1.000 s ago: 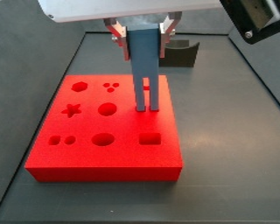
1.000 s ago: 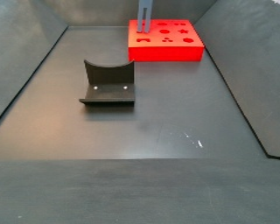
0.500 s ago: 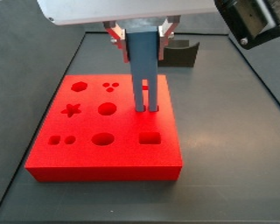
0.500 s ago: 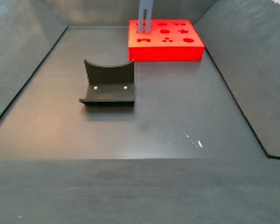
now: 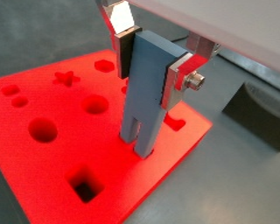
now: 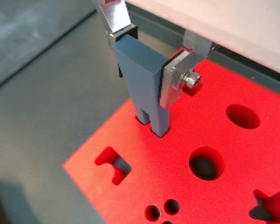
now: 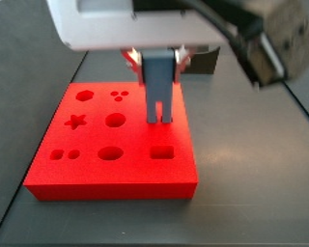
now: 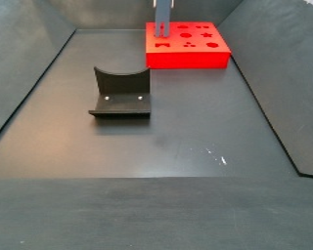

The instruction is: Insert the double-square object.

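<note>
The double-square object (image 5: 146,96) is a tall blue-grey piece with two square legs, not red. My gripper (image 5: 152,70) is shut on its upper part and holds it upright; both show in a wrist view (image 6: 150,66) too. The leg tips (image 6: 154,128) stand at a hole near one edge of the red block (image 6: 160,153); I cannot tell how deep they sit. In a side view the piece (image 7: 158,92) stands at the block's (image 7: 67,178) right side under the gripper (image 7: 160,60). In a side view the block (image 8: 186,59) is far off with the piece (image 8: 160,20) on it.
The red block has other holes: a star (image 7: 77,122), round holes (image 7: 116,121), a rectangle (image 7: 164,151), a small pair (image 7: 66,153). The dark fixture (image 8: 120,93) stands on the grey floor away from the block and shows in a wrist view (image 5: 259,109).
The gripper has come down a little with the piece. Less of the piece shows above the block than a second ago. The block has moved slightly.
</note>
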Robot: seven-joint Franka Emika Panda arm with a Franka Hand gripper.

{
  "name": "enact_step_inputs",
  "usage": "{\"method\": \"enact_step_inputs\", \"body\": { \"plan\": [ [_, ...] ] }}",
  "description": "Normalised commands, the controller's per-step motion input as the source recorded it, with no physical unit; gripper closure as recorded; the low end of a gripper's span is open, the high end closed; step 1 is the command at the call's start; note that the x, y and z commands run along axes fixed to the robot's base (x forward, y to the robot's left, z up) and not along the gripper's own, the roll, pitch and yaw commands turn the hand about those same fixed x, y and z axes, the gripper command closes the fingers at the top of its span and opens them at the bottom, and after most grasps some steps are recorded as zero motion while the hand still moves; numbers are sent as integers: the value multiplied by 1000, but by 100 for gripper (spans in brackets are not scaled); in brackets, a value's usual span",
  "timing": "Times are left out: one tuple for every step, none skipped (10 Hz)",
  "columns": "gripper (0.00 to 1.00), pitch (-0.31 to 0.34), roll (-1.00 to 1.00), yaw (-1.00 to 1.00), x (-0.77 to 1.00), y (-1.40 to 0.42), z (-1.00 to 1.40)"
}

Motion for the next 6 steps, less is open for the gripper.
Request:
{"method": "enact_step_inputs", "body": {
  "plan": [
    [100,323,0,-89,411,-117,-589],
    [100,164,-90,0,97,0,-211],
    [100,21,-87,0,0,20,-34],
    [100,0,-11,0,0,0,0],
    [100,-3,-31,0,0,0,-29],
    [100,0,-7,0,0,0,0]
  ]
}}
